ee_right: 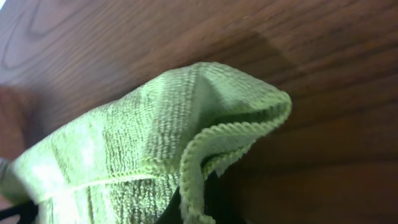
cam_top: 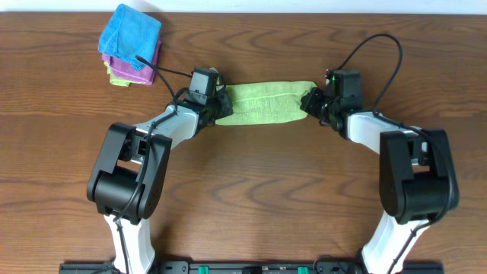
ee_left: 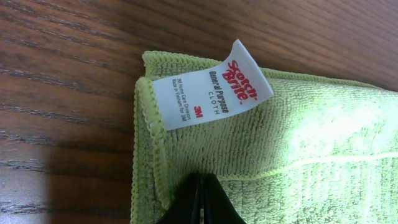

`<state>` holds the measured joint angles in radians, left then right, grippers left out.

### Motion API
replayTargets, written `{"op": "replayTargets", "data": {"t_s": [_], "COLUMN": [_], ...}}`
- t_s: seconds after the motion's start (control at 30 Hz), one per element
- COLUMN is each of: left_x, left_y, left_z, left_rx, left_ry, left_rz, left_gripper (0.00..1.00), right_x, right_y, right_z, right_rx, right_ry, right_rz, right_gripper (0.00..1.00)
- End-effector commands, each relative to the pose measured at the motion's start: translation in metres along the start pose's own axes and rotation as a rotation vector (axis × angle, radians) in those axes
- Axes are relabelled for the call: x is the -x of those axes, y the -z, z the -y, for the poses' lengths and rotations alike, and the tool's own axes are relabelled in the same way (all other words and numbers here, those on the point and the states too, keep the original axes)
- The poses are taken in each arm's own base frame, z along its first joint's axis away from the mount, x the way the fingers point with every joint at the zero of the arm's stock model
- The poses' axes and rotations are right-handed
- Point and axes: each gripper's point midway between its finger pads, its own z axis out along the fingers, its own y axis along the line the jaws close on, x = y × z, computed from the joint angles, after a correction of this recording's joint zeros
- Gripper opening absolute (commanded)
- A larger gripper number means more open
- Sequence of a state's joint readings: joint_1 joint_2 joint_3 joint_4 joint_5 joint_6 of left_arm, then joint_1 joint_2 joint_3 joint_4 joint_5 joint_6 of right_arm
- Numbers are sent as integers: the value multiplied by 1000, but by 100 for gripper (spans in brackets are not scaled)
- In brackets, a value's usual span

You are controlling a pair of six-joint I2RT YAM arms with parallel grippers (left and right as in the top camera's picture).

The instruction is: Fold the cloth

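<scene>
The light green cloth (cam_top: 266, 103) lies folded into a long band on the wooden table, between my two grippers. My left gripper (cam_top: 218, 105) is shut on its left end. In the left wrist view the fingers (ee_left: 202, 196) pinch the cloth's (ee_left: 298, 149) top layer, just below the white tag (ee_left: 208, 87). My right gripper (cam_top: 313, 101) is shut on the right end. In the right wrist view the cloth's (ee_right: 124, 149) hemmed corner is bunched and lifted over the fingers (ee_right: 196, 208).
A stack of folded cloths stands at the back left: a bright blue cloth (cam_top: 131, 30) on top, a purple cloth (cam_top: 156, 57) and a yellow-green one (cam_top: 120, 76) beneath. Black cables run from both wrists.
</scene>
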<state>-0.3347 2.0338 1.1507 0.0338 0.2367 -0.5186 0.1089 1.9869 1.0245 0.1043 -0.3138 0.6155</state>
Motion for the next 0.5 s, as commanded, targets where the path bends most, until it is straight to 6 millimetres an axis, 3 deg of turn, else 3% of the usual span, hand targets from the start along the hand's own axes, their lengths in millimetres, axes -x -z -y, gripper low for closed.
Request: {"op": "replayTargets", "data": {"t_s": [0.0, 0.27, 0.47], "left_x": [-3, 2, 10], "left_y": [-3, -2, 0], "left_z": [-4, 0, 5], "left_rx": [13, 7, -3], "left_ry": [-13, -16, -20], "left_rz": [-13, -3, 12], "left_gripper": [6, 6, 6], "right_x": [5, 12, 5], "right_y": [20, 59, 66], "right_z": [-26, -58, -87], "right_rx": [50, 41, 85], "right_ry": [110, 289, 398], "right_rz": [19, 71, 84], "right_gripper": [1, 1, 1]}}
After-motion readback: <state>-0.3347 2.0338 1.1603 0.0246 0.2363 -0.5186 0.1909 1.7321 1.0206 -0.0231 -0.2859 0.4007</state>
